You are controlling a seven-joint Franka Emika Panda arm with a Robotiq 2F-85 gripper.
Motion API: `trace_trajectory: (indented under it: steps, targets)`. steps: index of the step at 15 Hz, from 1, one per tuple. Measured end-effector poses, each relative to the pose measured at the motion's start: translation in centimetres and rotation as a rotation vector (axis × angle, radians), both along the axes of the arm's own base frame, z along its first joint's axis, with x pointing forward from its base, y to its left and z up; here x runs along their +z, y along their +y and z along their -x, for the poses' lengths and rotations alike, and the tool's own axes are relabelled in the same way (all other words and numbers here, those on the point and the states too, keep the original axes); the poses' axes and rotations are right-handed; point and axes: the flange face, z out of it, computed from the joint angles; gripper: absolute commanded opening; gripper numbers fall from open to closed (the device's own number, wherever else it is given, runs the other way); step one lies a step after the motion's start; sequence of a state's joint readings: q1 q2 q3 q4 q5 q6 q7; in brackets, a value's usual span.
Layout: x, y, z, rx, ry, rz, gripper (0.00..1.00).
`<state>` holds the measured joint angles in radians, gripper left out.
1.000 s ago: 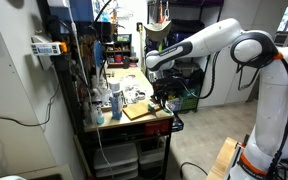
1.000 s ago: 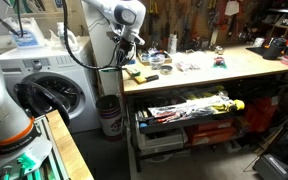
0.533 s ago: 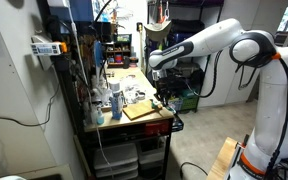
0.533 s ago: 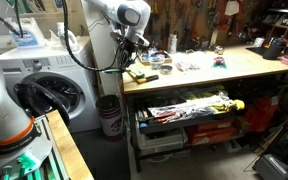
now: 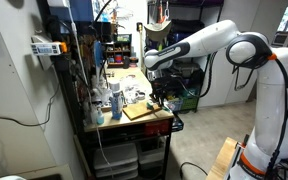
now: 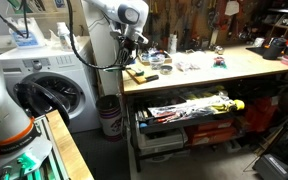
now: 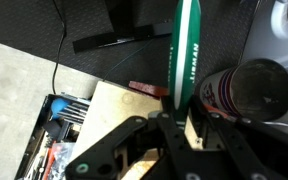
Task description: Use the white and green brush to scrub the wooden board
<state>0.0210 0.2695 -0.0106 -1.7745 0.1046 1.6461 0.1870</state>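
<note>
In the wrist view my gripper [image 7: 174,128] is shut on the white and green brush [image 7: 189,55], whose green handle with white lettering sticks out away from the jaws. The workbench top [image 7: 109,112] lies just under the jaws, light tan, on the left. In both exterior views the gripper [image 5: 158,95] [image 6: 136,60] is low over the board [image 5: 137,111] [image 6: 135,75] at the end of the workbench. The brush is small but can be made out there, and its bristles are hidden by the fingers.
An open bucket [image 7: 249,90] stands on the floor, well below the brush. White and blue bottles [image 5: 114,100] stand beside the board. The cluttered workbench [image 6: 214,68] has tools and small items. A washing machine [image 6: 44,85] stands past the bench's end, and a drawer of tools [image 7: 59,115] lies below the edge.
The arm has shifted a little sideways over the board and back, with the brush still gripped. Nothing else has moved.
</note>
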Motion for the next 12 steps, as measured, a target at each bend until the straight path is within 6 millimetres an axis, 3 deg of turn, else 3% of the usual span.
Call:
trace_trajectory:
  steps: [8,12]
  targets:
    - [-0.5,5.2,-2.0,0.131,-0.019,-0.016,0.06]
    - [-0.1,8.8,-1.5,0.207,0.004,-0.027,0.06]
